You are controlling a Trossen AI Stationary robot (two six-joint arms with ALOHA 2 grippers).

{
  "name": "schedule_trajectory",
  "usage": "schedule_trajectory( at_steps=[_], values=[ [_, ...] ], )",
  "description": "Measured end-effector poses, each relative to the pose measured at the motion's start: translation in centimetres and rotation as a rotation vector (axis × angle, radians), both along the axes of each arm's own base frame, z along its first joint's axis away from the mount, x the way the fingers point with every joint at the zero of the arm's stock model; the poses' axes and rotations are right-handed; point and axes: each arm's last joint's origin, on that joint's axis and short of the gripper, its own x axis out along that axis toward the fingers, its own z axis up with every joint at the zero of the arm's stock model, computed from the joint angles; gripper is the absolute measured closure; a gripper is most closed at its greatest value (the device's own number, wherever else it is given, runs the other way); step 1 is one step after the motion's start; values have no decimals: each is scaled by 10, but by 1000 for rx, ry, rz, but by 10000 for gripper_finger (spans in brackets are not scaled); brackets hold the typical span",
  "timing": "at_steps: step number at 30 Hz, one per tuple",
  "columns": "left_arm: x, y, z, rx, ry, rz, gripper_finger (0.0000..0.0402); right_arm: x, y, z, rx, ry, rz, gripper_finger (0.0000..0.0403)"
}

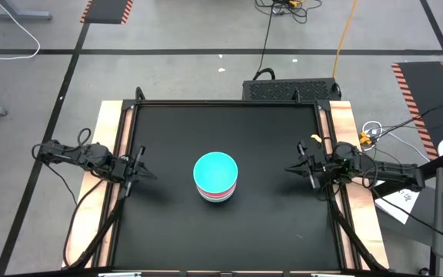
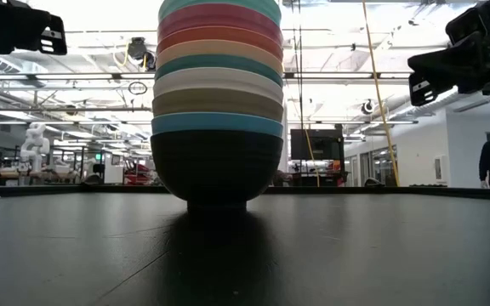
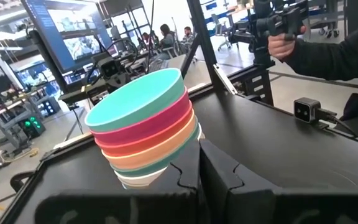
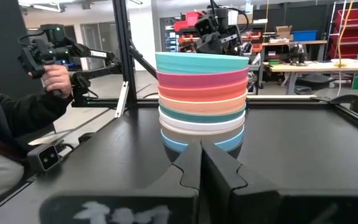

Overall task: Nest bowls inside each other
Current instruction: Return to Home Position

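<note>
Several bowls stand nested in one stack [image 1: 215,177] at the table's middle, resting on the black bottom bowl's foot [image 2: 217,202]. A turquoise bowl [image 3: 135,99] is on top; pink, orange, green, white, olive-grey and blue rims show below it [image 4: 201,106]. My left gripper [image 1: 146,174] is shut and hovers near the table's left edge, pointing at the stack, its fingers [image 3: 199,174] touching nothing. My right gripper [image 1: 291,169] is shut too, near the right edge, with its fingers [image 4: 201,165] aimed at the stack and apart from it.
The black table top [image 1: 175,231] lies bare around the stack. A small camera [image 3: 306,109] sits at the near edge. A metal frame post [image 4: 122,56] stands at the table's border. A person's hand [image 4: 58,78] holds a control handle beyond the table.
</note>
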Motion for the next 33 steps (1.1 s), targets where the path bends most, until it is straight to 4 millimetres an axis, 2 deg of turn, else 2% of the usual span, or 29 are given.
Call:
schedule_trajectory(
  at_steps=[10, 20, 33],
  values=[
    [0, 0, 0, -20, 6, 1, 399, 0, 0, 6, -12, -59, 0, 403],
    [0, 0, 0, -28, 6, 2, 370, 0, 0, 6, -10, -58, -1, 403],
    [0, 0, 0, -51, 14, 3, 371, 0, 0, 6, -11, -61, -3, 403]
  ],
)
